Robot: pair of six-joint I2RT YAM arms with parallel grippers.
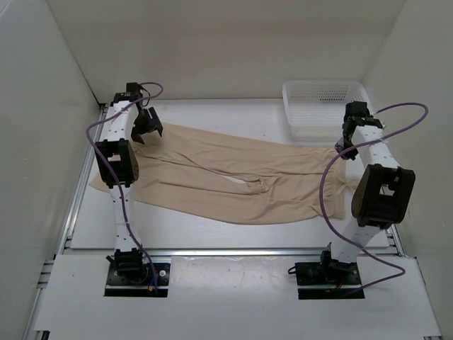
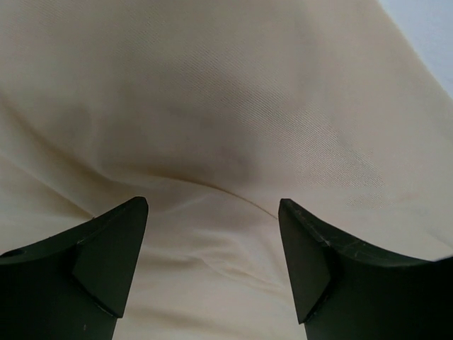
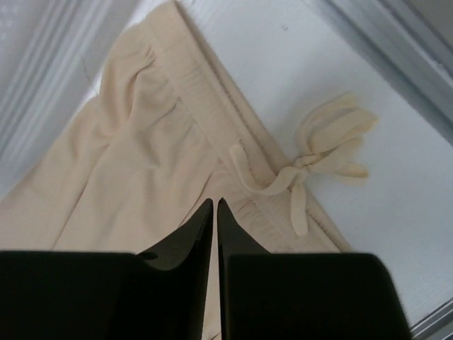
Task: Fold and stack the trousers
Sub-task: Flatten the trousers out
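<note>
Two End Effectors Over the Spread Trousers

The beige trousers (image 1: 233,180) lay flat and unfolded on the desk (image 1: 212,237). The legs pointed toward the left and the waistband (image 3: 198,85) toward the right, near the white mesh basket (image 1: 322,86). The left end effector (image 1: 146,127) hovered over the leg ends with its fingers spread wide above the cloth. The right end effector (image 1: 345,150) stood over the waistband, just beside the knotted drawstring (image 3: 318,152). Its fingers were pressed together. Whether the tips touched the cloth could not be determined.

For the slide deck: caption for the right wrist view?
Right gripper, closed, over the beige trousers at the waistband; drawstring bow lies on the white table.
</note>
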